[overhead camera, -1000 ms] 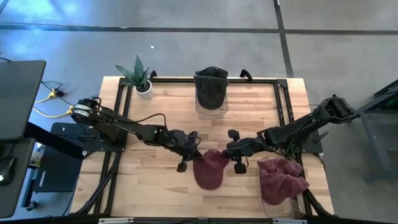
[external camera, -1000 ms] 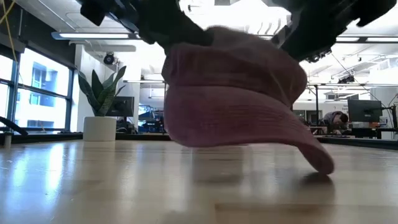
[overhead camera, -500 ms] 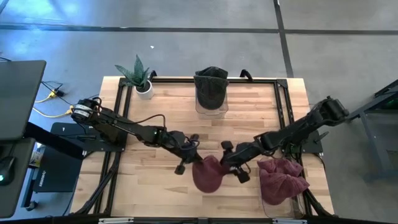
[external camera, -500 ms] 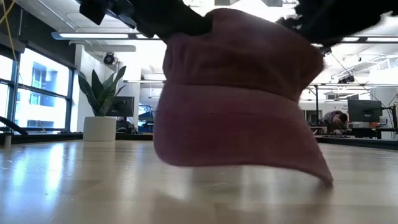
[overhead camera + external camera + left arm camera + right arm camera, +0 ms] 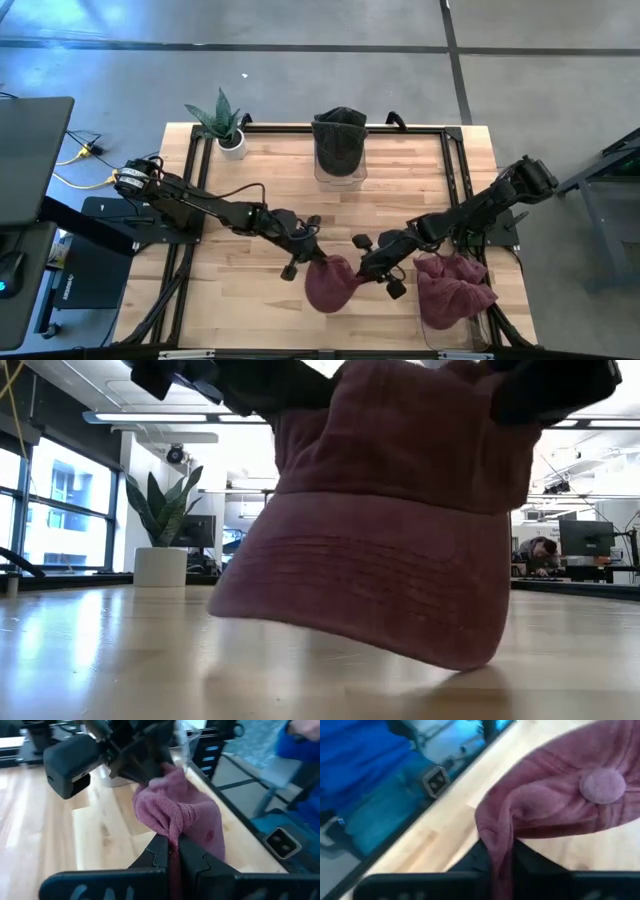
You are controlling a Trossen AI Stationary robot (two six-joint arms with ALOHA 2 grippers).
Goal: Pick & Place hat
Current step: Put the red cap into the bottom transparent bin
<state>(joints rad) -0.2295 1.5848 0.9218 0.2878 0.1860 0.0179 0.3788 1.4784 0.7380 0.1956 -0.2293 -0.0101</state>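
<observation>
Maroon hat (image 5: 330,283) hangs pinched between both hands — left hand (image 5: 312,255), right hand (image 5: 372,268).

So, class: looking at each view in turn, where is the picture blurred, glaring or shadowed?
Low view: the maroon hat fills the frame, ceiling lights behind it glare white, and a soft shadow lies on the table beneath. Right wrist view: the hat and background are smeared. Left wrist view: the near fingers are soft. High view: evenly lit.
</observation>
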